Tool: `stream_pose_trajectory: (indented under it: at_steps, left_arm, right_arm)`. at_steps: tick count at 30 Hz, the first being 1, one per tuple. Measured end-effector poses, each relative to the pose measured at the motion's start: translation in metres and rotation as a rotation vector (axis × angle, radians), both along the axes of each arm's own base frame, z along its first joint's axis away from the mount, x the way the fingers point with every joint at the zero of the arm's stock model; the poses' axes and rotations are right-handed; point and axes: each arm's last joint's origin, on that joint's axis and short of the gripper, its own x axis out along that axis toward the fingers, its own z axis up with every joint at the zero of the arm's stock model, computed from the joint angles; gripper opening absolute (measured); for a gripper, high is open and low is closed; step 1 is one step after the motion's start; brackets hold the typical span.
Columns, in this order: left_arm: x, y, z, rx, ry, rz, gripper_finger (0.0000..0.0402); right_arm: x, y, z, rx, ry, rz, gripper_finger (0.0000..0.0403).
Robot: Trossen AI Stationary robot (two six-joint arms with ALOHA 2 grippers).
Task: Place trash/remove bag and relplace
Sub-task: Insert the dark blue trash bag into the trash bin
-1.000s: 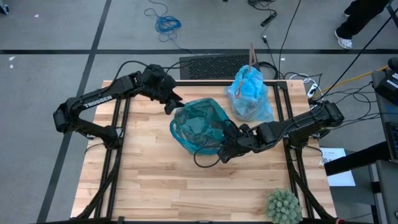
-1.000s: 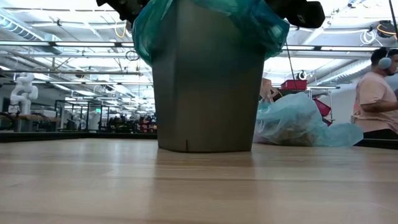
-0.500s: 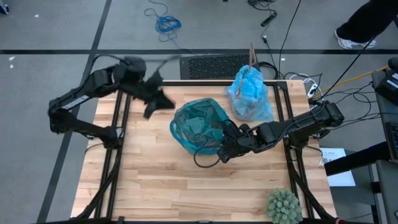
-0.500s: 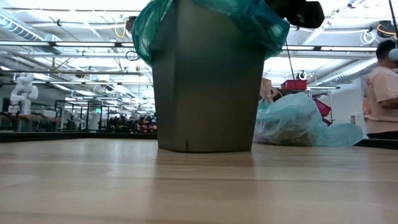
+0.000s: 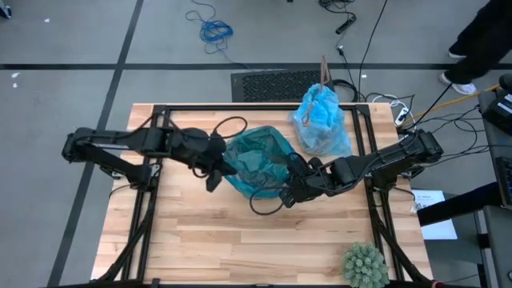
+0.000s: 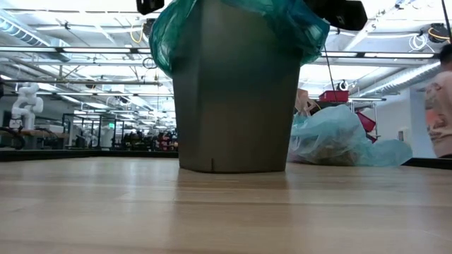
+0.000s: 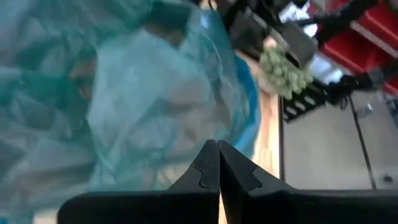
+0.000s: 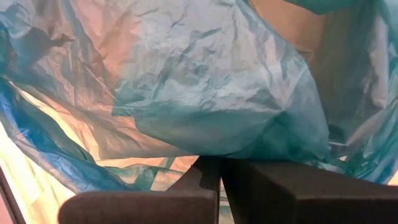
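A dark bin (image 6: 233,99) stands mid-table, lined with a teal-green plastic bag (image 5: 256,158) whose edge hangs over its rim (image 6: 168,39). The pale blue bag (image 5: 322,120), bunched shut at its top, rests on the table's far right part (image 6: 342,141). No loose trash shows. My left gripper (image 5: 214,171) is shut beside the bin's left side, its tips (image 7: 217,152) against or just short of the teal-green film. At the bin's near right rim, my right gripper (image 5: 290,186) is shut on the teal-green bag. My left gripper's shut tips point at the teal-green bag's overhang on the bin's left side; I cannot tell whether they touch it. My right gripper pinches the teal-green bag's film (image 8: 208,149) at the bin's near right rim, coming slanting down from the table's right. One layer or several, I cannot tell. The film lies crumpled over the rim.
A spiky green ball (image 5: 366,264) sits at the near right corner. Black cable loops lie by the bin's near side (image 5: 264,208) and far left (image 5: 232,125). Bare wood (image 5: 208,240) spreads over the table's near half. A person (image 6: 441,106) stands beyond the table.
My left gripper has pulled back from the bin's far left rim, swung toward the table's near edge along the bin's left side, and shut. The bin, both bags and my right gripper have kept still.
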Motion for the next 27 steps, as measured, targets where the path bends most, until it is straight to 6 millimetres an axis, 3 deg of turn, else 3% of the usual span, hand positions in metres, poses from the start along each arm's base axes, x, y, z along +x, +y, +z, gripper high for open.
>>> stream_pose_trajectory:
  at_steps: [12, 22, 27]
  left_arm:
    - [0.019, -0.025, -0.050, -0.037, 0.056, -0.019, 0.0000]
    - [0.017, -0.042, -0.058, 0.014, 0.063, 0.059, 0.0000]
    - [0.019, -0.047, -0.078, 0.045, 0.083, 0.116, 0.0000]
  right_arm:
    - [0.000, 0.000, 0.000, -0.002, -0.002, -0.007, 0.0000]
    - [0.000, -0.002, 0.001, -0.031, -0.027, -0.060, 0.0000]
    - [-0.001, -0.003, 0.001, -0.069, -0.032, -0.097, 0.0000]
